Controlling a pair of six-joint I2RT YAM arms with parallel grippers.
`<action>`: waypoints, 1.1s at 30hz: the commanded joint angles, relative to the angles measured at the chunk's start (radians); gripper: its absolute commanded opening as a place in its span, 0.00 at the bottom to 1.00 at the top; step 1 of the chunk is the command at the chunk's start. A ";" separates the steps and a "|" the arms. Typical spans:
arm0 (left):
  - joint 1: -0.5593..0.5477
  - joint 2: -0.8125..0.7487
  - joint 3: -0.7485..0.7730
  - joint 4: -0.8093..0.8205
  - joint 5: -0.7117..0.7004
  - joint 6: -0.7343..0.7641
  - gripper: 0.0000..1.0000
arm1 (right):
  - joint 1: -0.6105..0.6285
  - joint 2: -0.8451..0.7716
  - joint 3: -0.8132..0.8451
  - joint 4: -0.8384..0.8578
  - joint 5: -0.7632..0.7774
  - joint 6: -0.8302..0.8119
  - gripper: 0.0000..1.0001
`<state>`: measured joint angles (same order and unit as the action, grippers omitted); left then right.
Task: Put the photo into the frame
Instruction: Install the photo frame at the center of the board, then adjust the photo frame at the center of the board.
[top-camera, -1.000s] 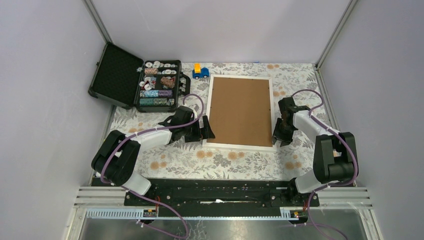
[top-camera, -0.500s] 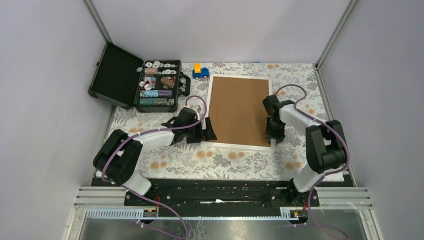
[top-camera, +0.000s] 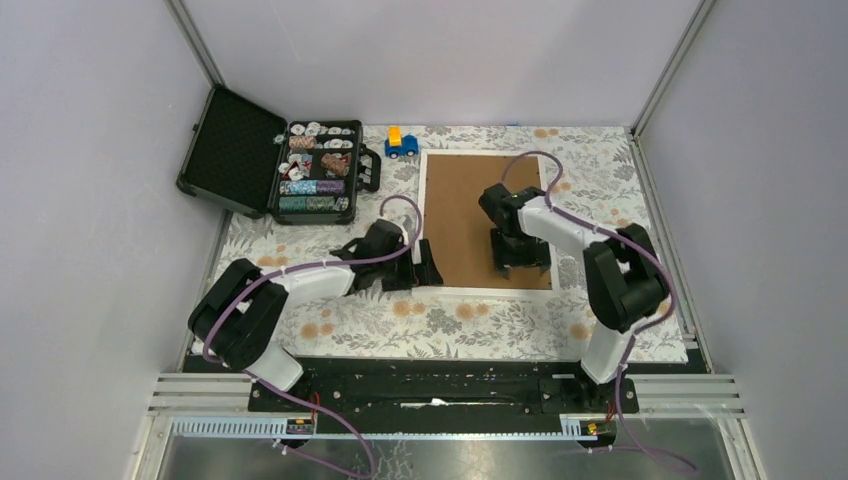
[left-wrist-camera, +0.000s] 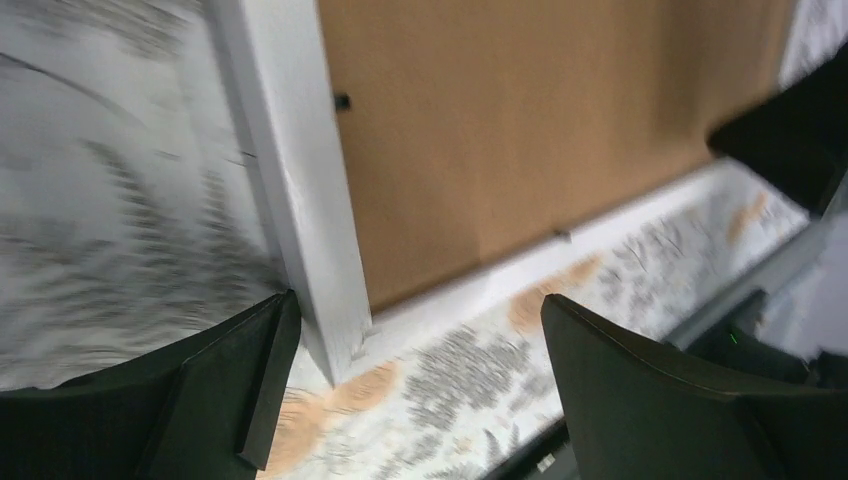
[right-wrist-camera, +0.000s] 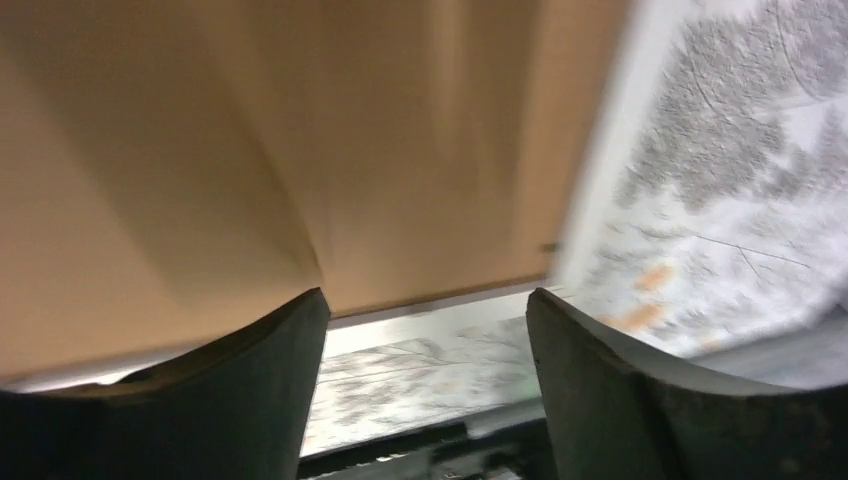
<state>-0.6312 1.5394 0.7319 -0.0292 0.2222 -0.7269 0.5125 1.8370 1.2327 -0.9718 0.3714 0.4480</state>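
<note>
The counter (top-camera: 440, 325) is covered with a pale cloth printed with grey leaves and orange flowers. At its centre, reaching toward 12 o'clock, the frame (top-camera: 455, 200) lies face down, its brown back up and a thin white rim showing along its edges. At 10 o'clock sits an open black case (top-camera: 318, 170), its tray of small compartments filled with little items and its lid tipped back over the counter's left edge. A small blue toy truck (top-camera: 402, 143) stands at 11 o'clock, just beside the frame's far left corner.

You're in a robot test cell, not a home: plain grey panel walls (top-camera: 80, 150), aluminium struts (top-camera: 195, 40), and a black mounting rail (top-camera: 430, 385) at the desk (top-camera: 450, 320) edge.
</note>
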 joint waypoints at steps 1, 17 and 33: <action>-0.082 -0.042 -0.036 0.119 0.178 -0.078 0.98 | -0.076 -0.180 0.109 0.220 -0.245 0.019 0.88; -0.242 0.046 -0.013 0.173 0.158 -0.120 0.99 | -0.433 0.403 0.593 0.292 -0.623 -0.179 1.00; -0.063 -0.215 0.044 -0.053 -0.046 -0.010 0.99 | -0.484 0.343 0.445 0.381 -0.747 -0.097 1.00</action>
<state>-0.8734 1.4750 0.8089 -0.0250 0.3191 -0.7742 0.0280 2.2227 1.7451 -0.6136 -0.1829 0.2726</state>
